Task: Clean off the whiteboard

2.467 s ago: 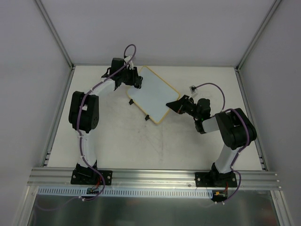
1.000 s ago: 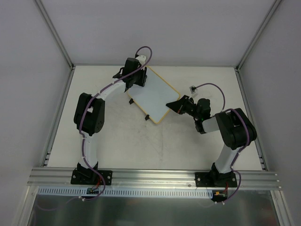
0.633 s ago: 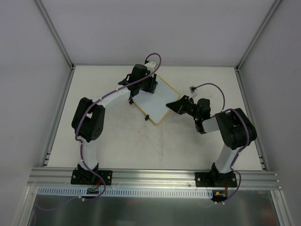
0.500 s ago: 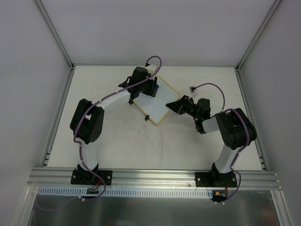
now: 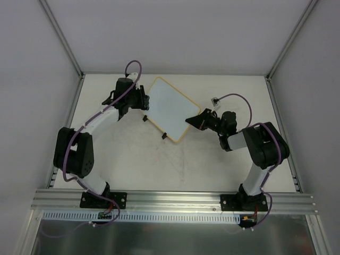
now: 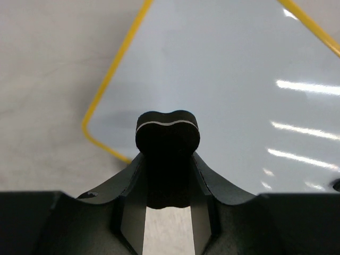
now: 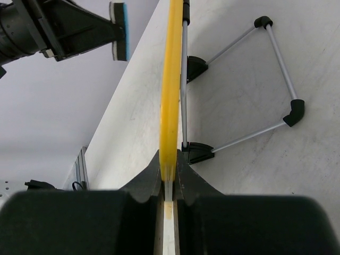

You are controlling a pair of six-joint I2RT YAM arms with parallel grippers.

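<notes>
So, your right gripper pinches the yellow frame of the whiteboard, upper centre of the overhead view, likely to steady it. Your left gripper, clamped on a black eraser, sits at the board's left corner, lifted off the surface after wiping.

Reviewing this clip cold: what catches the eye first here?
The white rectangular board with the thin yellow frame is at the far middle of the table, its right edge pinched by the shut right gripper. At its left corner, the left gripper grips a small black eraser block.
</notes>
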